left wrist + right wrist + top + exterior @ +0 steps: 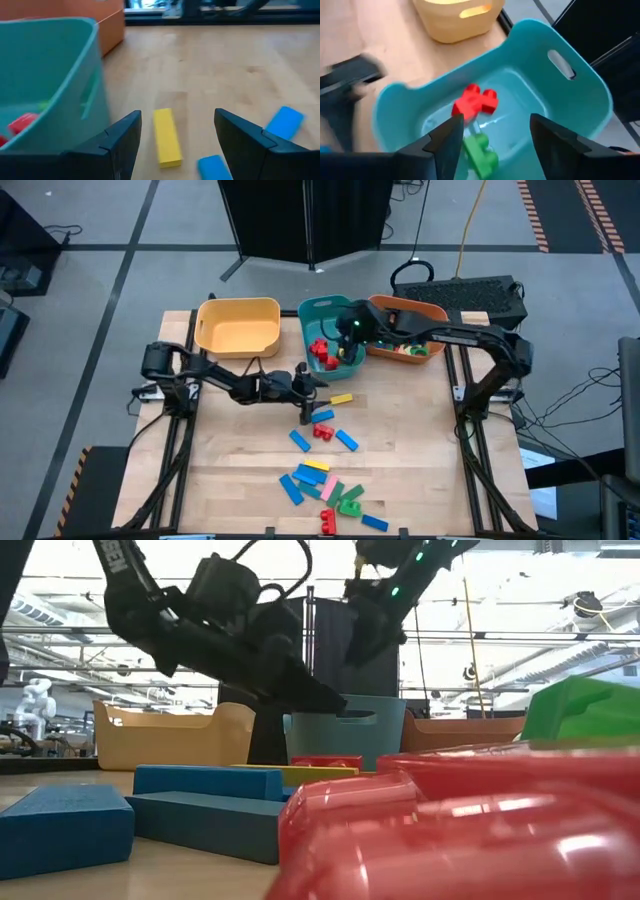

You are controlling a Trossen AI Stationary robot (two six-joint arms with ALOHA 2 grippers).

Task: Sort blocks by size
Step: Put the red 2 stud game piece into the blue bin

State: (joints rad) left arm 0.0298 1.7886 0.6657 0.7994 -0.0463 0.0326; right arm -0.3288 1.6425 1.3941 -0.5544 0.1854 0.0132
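Sorting's maybe a third done. A few plastic blocks sit in the teal plastic bin (312,315) and orange bin (425,312) at the table's far edge; the yellow bin (238,326) looks empty. The right gripper (492,131) hangs open and empty over the teal bin. The left gripper (177,131), jaws wide, hovers just short of a yellow bar block (166,136) mid-table. Most loose blocks (325,485) wait near the front edge.

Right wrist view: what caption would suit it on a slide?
Right hand, open and empty, above the teal bin holding a red block and a green block.
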